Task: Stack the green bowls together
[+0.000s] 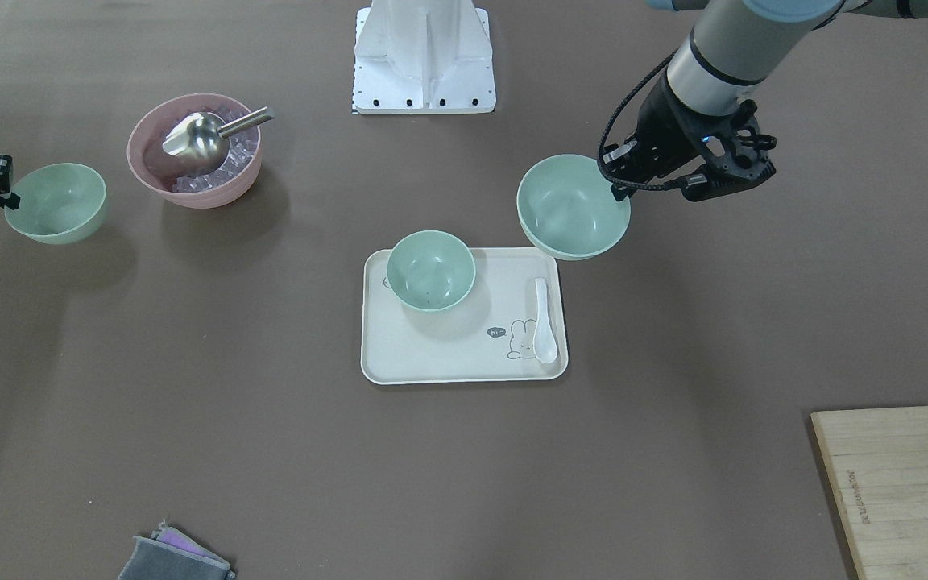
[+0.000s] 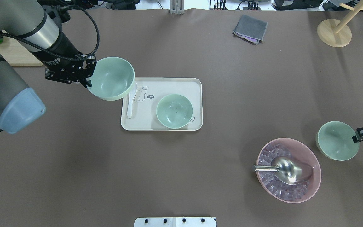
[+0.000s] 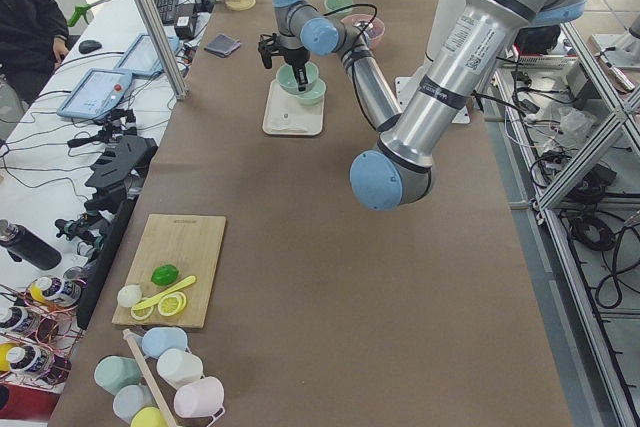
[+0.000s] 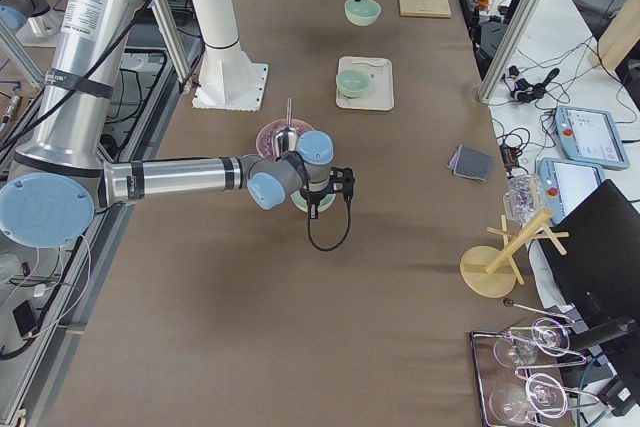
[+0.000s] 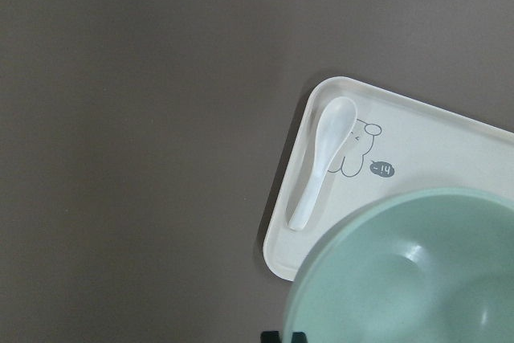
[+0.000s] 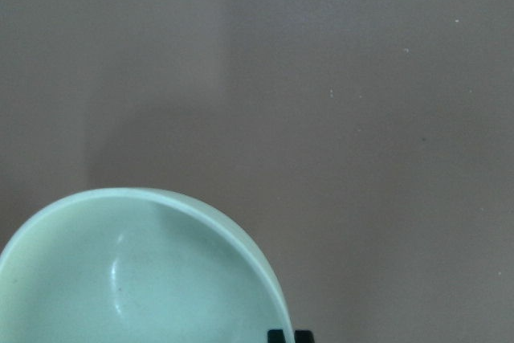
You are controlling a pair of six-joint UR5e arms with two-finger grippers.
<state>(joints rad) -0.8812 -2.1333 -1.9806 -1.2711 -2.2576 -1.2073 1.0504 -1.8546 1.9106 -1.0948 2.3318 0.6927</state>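
Three green bowls show. One green bowl (image 1: 431, 271) stands on the white tray (image 1: 448, 362), at its corner toward the robot. My left gripper (image 1: 619, 190) is shut on the rim of a second green bowl (image 1: 573, 206) and holds it in the air over the tray's spoon-side corner; it also shows in the left wrist view (image 5: 409, 271). My right gripper (image 1: 10, 200) is shut on the rim of the third green bowl (image 1: 56, 203), beside the pink bowl; it also shows in the right wrist view (image 6: 136, 279).
A pink bowl (image 1: 194, 153) with ice and a metal scoop stands next to the right gripper's bowl. A white spoon (image 1: 544, 322) lies on the tray. A wooden cutting board (image 1: 899, 483), a grey cloth (image 1: 174, 556) and the robot base (image 1: 424, 56) are around the edges.
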